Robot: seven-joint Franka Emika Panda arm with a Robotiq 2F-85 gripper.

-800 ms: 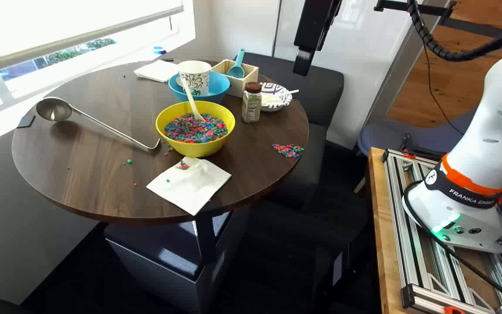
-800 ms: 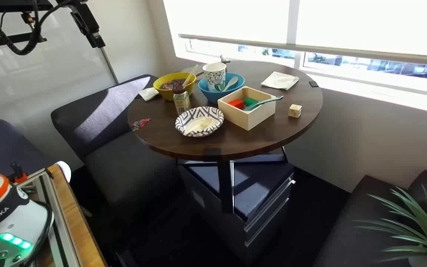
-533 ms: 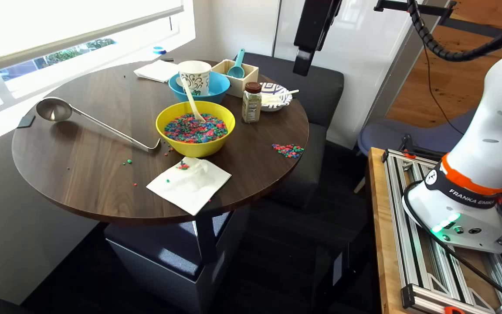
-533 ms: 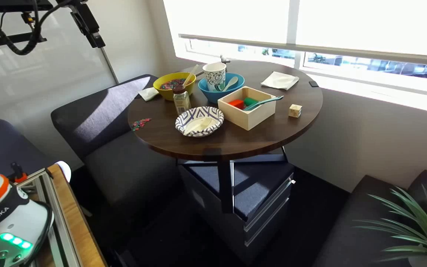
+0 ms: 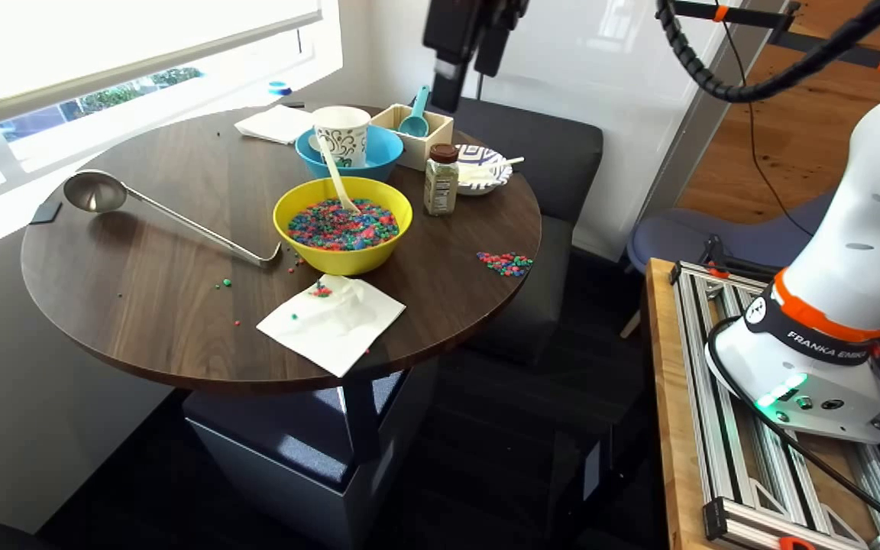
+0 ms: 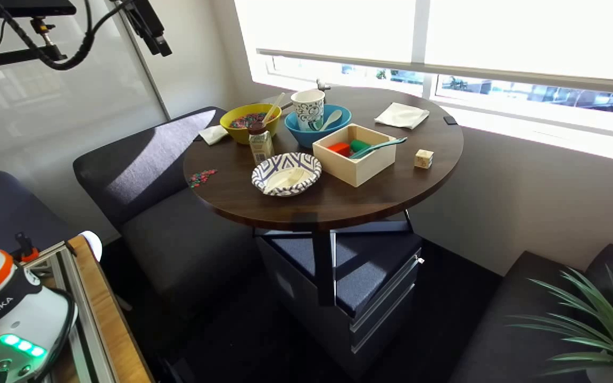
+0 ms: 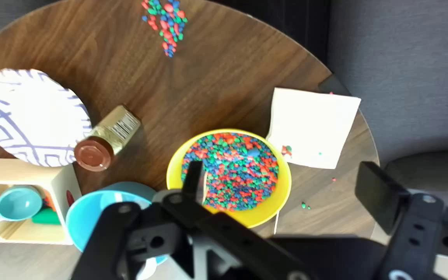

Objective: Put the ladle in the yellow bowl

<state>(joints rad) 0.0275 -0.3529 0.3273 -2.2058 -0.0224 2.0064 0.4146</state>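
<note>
Ladle (image 5: pixel 169 212) lies on the bench (image 5: pixel 150 321); in an exterior view it's around 9 o'clock of the yellow bowl (image 5: pixel 344 263), hooked end just beside the bowl, not touching as far as I can tell. My fingers (image 7: pixel 377 194) are wide apart, holding nothing, well above the bench. Likely step: fetch the ladle. I should head to that 9 o'clock side, square up across the thin handle, pinch about midway, clear of the rim. Then round end down into the bowl, let go slowly; long handle could lever it out. Yellow bowl: coloured bits (image 7: pixel 245 173), pale spoon (image 5: pixel 337 179) leaning in them. At 12, light-blue bowl (image 5: pixel 380 164): paper cup (image 5: pixel 342 131), white spoon (image 6: pixel 331 121). At 1, wooden box (image 5: pixel 431 149): teal scoop (image 5: pixel 413 124), red block (image 6: pixel 340 149), green block (image 6: pixel 358 145).
</note>
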